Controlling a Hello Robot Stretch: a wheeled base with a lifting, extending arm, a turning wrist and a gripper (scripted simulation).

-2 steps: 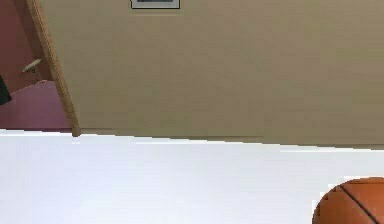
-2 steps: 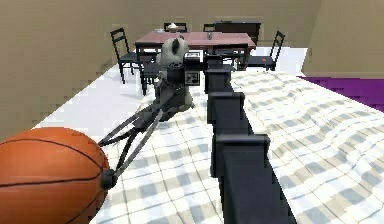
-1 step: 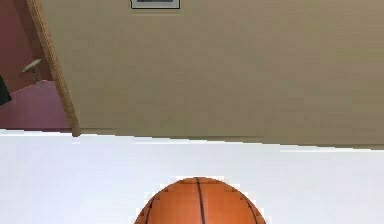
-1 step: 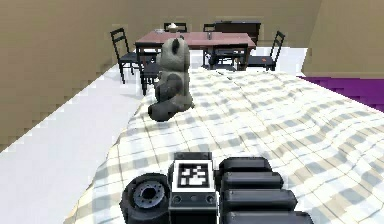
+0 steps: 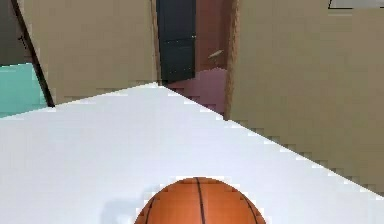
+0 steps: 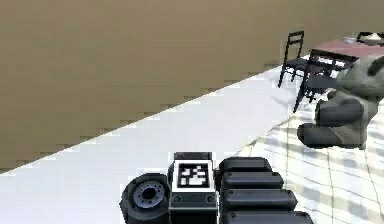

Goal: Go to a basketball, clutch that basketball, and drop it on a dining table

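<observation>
The basketball (image 5: 200, 203) sits at the forward view's bottom centre, on a white surface (image 5: 110, 130). In the arm side view my gripper (image 6: 150, 197) shows at the bottom edge. I cannot tell how my jaws stand or whether they hold anything. The dining table (image 6: 345, 50) stands upper right.

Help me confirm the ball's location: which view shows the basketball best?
The forward view: the basketball, orange with dark seams, sits on the white surface at the picture's bottom edge, partly cut off. The arm side view gives the dining table and dark chairs instead.
</observation>
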